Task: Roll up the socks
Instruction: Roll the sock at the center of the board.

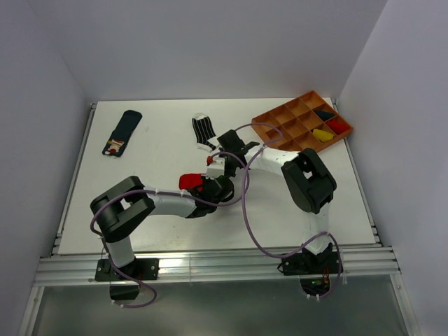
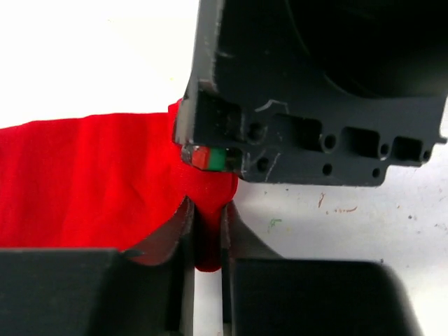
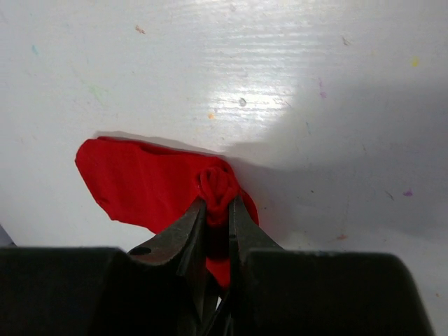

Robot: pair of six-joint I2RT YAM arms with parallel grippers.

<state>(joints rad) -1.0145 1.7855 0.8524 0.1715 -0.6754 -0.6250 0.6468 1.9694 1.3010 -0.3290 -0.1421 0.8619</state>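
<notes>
Arms meet at the middle of the white table, 2 of them, both on the same red sock. The left arm folds at a low elbow near its base and lays its forearm out to the right, close over the table, ending at the sock's right end. The right arm rises to a bent elbow above its base, then reaches left and away from the bases, its wrist dropping onto that same end of the sock.

The left gripper has its fingers drawn together on a narrow fold of red fabric pinched upright between them. The rest of the sock spreads flat to the left in that wrist view. Just beyond hangs the dark body of the right gripper, whose fingers are likewise clamped on the sock, at a small twisted knot of fabric.

Socks on the table number 3. The red sock is at the centre. 1 navy sock with a patterned cuff lies at the far left. 1 striped sock lies close beside the right wrist, and whether they touch cannot be told.

1 orange divided tray sits at the far right corner. It holds 3 small pieces in separate compartments: 1 yellow bundle, 1 red piece and 1 dark piece.
</notes>
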